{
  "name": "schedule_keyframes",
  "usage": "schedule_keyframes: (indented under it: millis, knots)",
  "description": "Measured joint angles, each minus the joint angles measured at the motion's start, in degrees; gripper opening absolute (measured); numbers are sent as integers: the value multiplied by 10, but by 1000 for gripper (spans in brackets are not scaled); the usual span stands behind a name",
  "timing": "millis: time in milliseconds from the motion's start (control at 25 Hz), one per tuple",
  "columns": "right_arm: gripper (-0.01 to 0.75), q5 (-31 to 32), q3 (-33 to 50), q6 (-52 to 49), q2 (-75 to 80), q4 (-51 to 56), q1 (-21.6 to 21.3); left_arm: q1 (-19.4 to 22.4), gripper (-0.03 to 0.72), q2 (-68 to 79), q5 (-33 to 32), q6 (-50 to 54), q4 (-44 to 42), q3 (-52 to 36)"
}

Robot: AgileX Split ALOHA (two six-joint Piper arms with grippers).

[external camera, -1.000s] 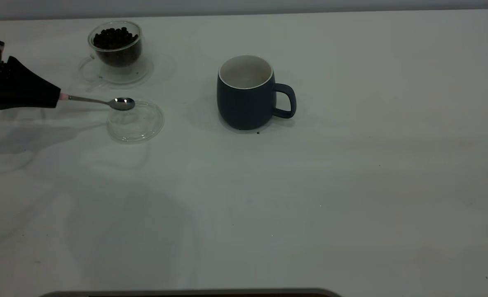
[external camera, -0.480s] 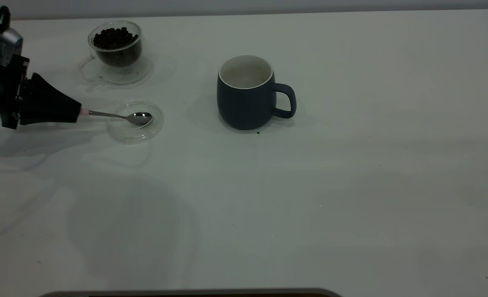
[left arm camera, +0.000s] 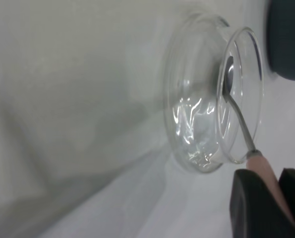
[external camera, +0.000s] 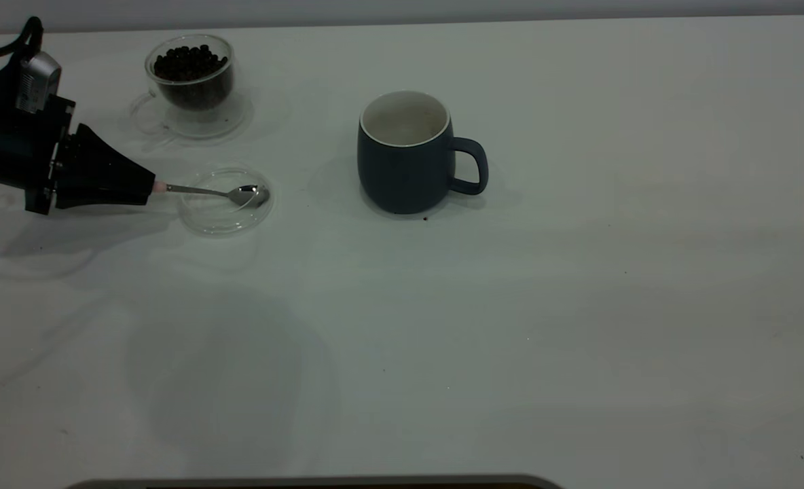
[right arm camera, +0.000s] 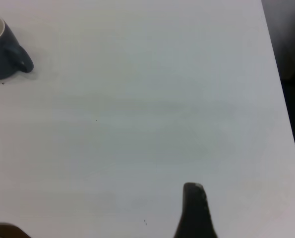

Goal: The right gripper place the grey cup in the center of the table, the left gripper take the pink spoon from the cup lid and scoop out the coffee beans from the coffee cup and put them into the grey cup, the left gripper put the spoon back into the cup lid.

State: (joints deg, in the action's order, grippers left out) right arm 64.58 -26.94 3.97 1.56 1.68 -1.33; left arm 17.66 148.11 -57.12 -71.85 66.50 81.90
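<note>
Left gripper (external camera: 145,190), at the left edge of the exterior view, is clamped on the pink handle of the spoon (external camera: 212,193), whose steel bowl lies over the right side of the clear cup lid (external camera: 223,201), left of centre in that frame. Whether the bowl already touches the glass cannot be told from the pictures.

By size: the table (external camera: 578,326) fills the frame; the grey cup (external camera: 407,153) stands just above centre with its handle to the right, and whether it holds beans cannot be seen. The glass coffee cup (external camera: 191,73) of beans sits at upper left on a clear saucer (external camera: 191,117). A stray speck lies at the grey cup's base.

The step in hand looks like returning the spoon to the lid. To do it well, I would lower the handle end until the bowl settles inside the lid's rim, keep the shaft pointing across the lid so it does not tip out, and only then part the fingers slowly, since the light glass lid may slide if dragged.

Right gripper (right arm camera: 196,210) shows only one dark finger at the bottom of the right wrist view, parked well away from the cup; its opening cannot be told.
</note>
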Motion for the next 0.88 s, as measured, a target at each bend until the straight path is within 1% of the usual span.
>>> schedule_keyframes:
  millis: [80, 240, 360, 440, 560, 680, 760, 880]
  knots:
    - [591, 0, 0, 0, 0, 0, 0, 0, 243, 0, 3, -3, -1, 0]
    - [591, 0, 0, 0, 0, 0, 0, 0, 423, 0, 3, -30, -7, 2]
    - [591, 0, 0, 0, 0, 0, 0, 0, 543, 0, -9, -34, -43, 30]
    - [591, 0, 0, 0, 0, 0, 0, 0, 594, 0, -18, -9, -83, 68]
    - [591, 0, 0, 0, 0, 0, 0, -1, 613, -6, -27, 58, -165, 139]
    - [591, 0, 0, 0, 0, 0, 0, -1, 613, -20, -72, 147, -239, 224]
    - [591, 0, 0, 0, 0, 0, 0, -1, 611, -37, -94, 220, -260, 283]
    - [591, 0, 0, 0, 0, 0, 0, -1, 606, -76, -99, 339, -262, 353]
